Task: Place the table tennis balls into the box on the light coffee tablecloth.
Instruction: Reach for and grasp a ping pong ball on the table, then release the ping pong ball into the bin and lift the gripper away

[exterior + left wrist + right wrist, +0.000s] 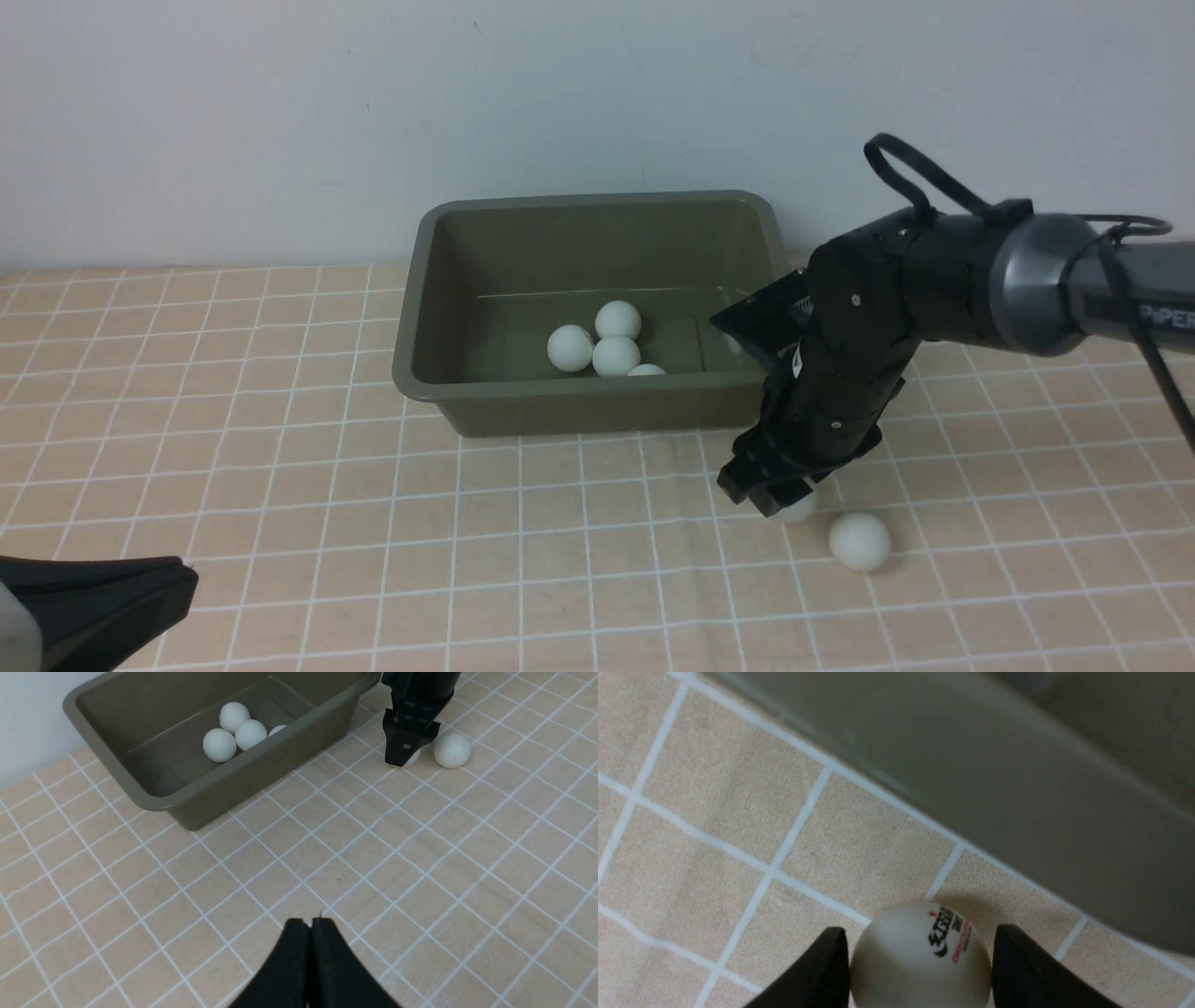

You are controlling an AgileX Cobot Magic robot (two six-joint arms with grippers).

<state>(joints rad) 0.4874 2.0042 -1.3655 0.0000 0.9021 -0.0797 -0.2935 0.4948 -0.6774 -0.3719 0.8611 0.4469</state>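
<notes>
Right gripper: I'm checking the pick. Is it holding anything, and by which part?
The right gripper flanks a table tennis ball at its opposite sides; whether it clamps cannot be told.

Olive-green box [579,387], rectangular, rounded corners, rolled rim, upright on the light coffee tablecloth [280,420], at its far edge by the wall. The cloth is peach-tan with a white grid and lies flat. Four white balls [617,356] are clustered on the box floor, touching; one is half hidden by the front wall. Logo ball [920,956], with black and red print, sits on the cloth near the box's front right corner. Plain ball [860,540] lies just beside it, further right.
</notes>
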